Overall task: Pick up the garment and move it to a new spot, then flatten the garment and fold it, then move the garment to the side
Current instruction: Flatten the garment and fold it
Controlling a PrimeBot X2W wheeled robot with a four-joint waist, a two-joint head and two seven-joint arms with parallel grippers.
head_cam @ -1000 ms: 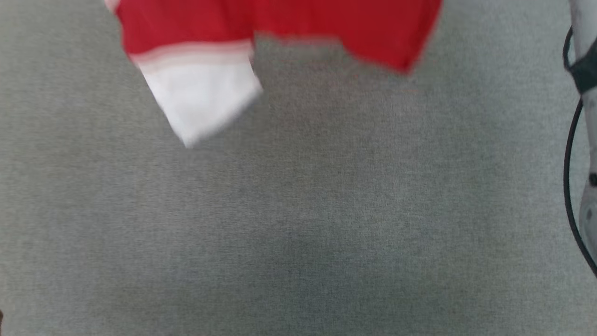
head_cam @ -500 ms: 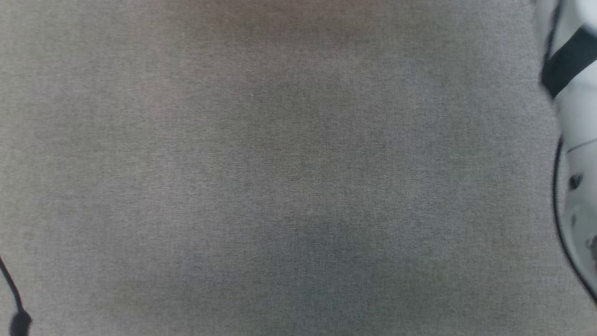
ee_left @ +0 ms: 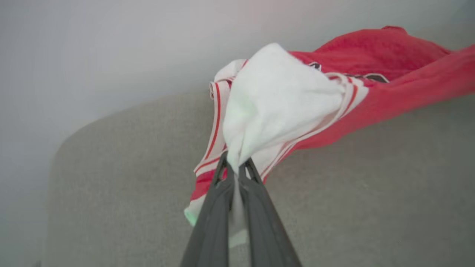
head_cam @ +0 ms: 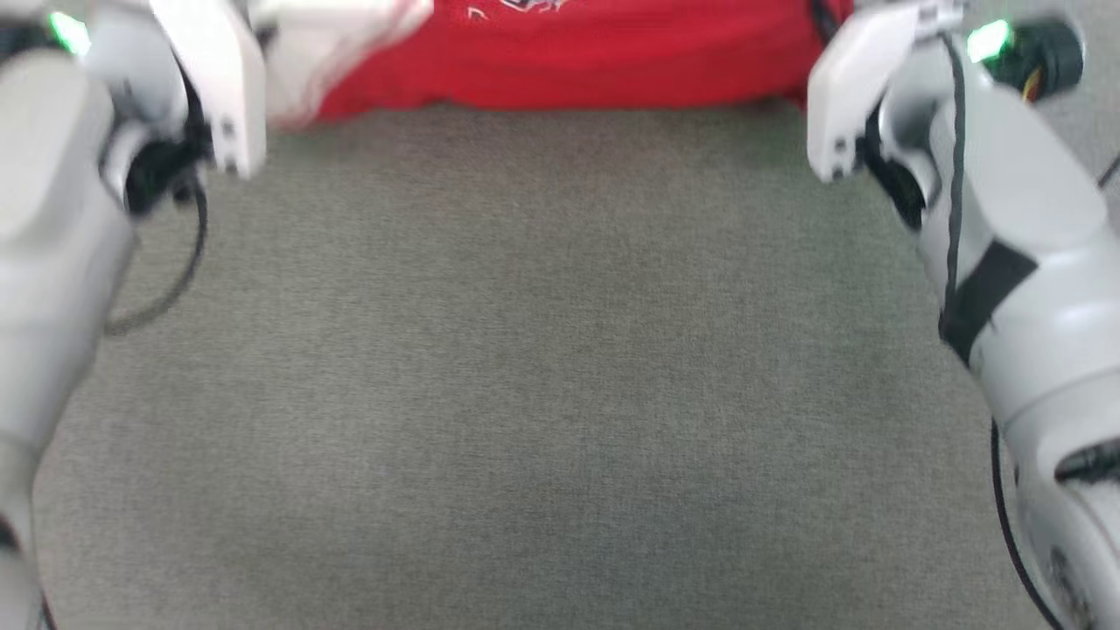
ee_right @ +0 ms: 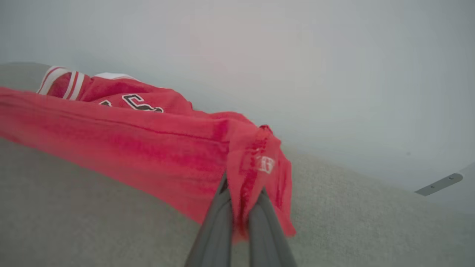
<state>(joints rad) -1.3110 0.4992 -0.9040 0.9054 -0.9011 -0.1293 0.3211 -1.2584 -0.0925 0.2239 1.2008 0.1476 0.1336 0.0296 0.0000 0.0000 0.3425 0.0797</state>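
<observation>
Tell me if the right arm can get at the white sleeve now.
Probably not: the right gripper is shut on the garment's red corner, and the white sleeve is at the far end, in the left gripper.

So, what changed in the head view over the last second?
The left forearm has come into the head view, and the right forearm reaches further in. The garment, out of that view half a second ago, shows again at the top between them; the camera may have moved. The left pincer is shut on its white sleeve, the right pincer on red cloth. The grey surface is unchanged.
</observation>
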